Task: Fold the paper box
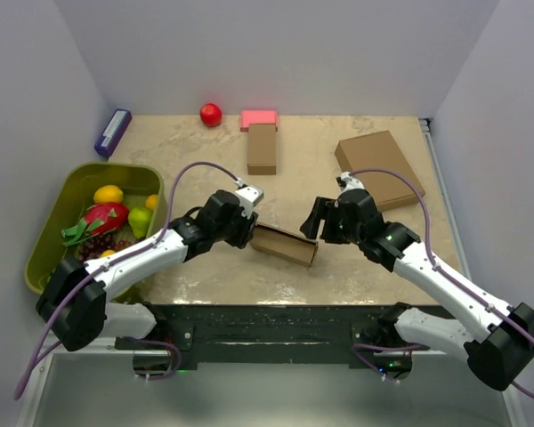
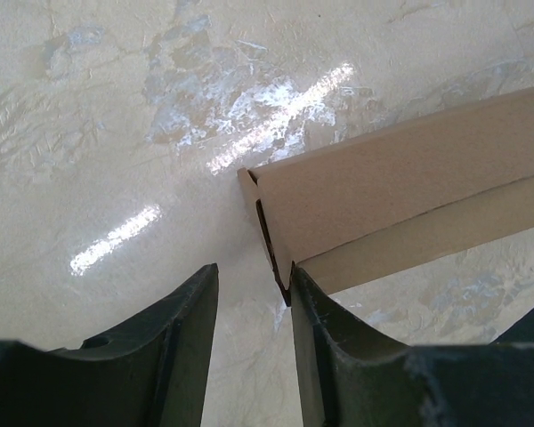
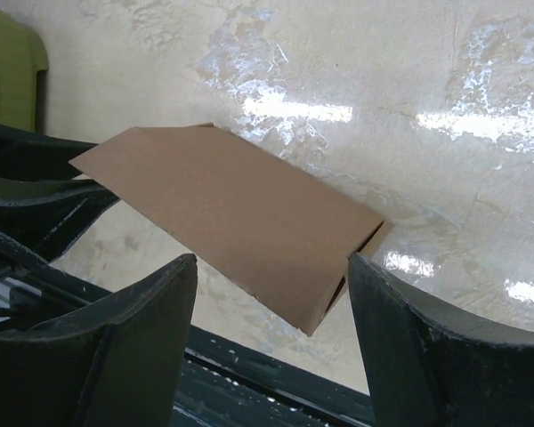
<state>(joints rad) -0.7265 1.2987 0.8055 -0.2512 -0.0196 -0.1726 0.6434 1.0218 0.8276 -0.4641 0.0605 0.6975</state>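
Note:
The paper box point(image 1: 285, 246) lies folded as a low, long brown shape on the table between my two arms, near the front edge. My left gripper point(image 1: 251, 233) sits at its left end. In the left wrist view this gripper point(image 2: 254, 269) is open with only table in the gap, and the box point(image 2: 400, 196) touches the tip of the right finger point(image 2: 316, 311) with its end corner. My right gripper point(image 1: 314, 222) hovers at the box's right end. Its wrist view shows the gripper point(image 3: 272, 258) wide open, the box's end point(image 3: 231, 205) reaching in just ahead of the fingertips, untouched.
A green bin point(image 1: 49, 227) of fruit stands at the left. At the back are a purple object point(image 1: 113, 132), a red ball point(image 1: 211, 114), a pink block point(image 1: 259, 117) and a narrow brown box point(image 1: 262, 149). A larger brown box point(image 1: 378, 167) lies back right.

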